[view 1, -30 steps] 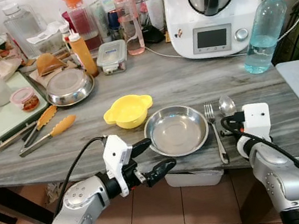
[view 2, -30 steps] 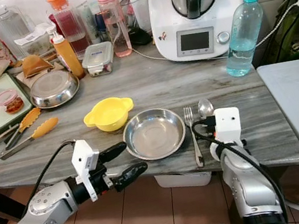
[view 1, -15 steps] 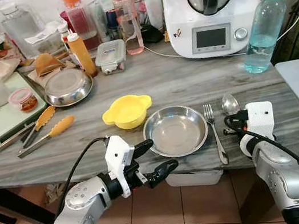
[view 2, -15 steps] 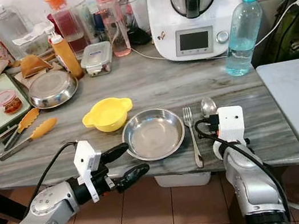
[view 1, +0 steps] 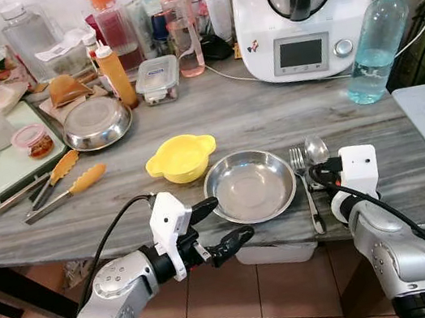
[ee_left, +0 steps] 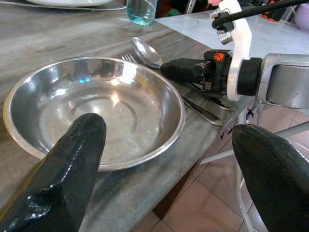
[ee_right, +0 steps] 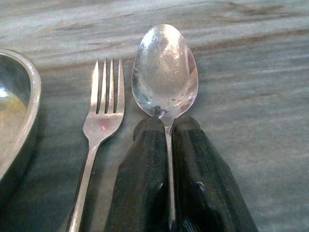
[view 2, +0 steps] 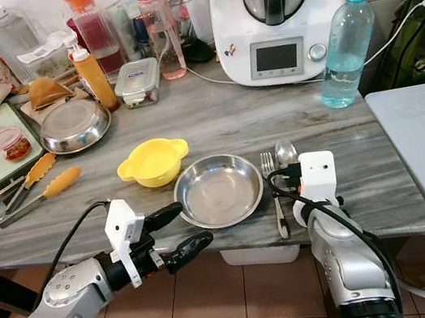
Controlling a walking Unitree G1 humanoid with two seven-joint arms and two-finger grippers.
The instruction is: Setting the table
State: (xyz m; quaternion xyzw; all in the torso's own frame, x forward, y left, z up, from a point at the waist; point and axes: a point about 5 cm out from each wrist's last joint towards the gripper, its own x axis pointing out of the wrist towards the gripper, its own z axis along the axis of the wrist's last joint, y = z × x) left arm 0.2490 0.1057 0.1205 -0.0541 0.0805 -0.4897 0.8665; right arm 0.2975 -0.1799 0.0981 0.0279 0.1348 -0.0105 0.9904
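The step in hand looks like the laying of the cutlery beside the plate, and it seems close to done.

At the lower left of the left eye view, the left pincer (view 1: 217, 225) hangs off the front edge of the worktop (view 1: 214, 121), its two black fingers spread wide and holding nothing, pointed toward the steel plate (view 1: 250, 185). A yellow bowl (view 1: 182, 157) sits just up and left of that plate, touching or nearly touching its rim.

Right of the plate, at lower centre of the frame, the fork (view 1: 306, 188) lies with its tines away from the robot. Just right of it lies the spoon (ee_right: 165, 72), bowl level with the tines. The right pincer (ee_right: 169, 164) is closed on the spoon's handle, one finger pressed to each side just behind the bowl, and the spoon appears to rest on the worktop, parallel to the fork.

The next move, as I judge it, calls for parting those fingers and drawing straight back along the handle, so the spoon is not dragged askew or knocked into the fork.

No brand or label can be read: the kitchen machine (view 1: 303, 7) at upper right shows a blank grey screen, and the water bottle (view 1: 377, 43) has no legible print.
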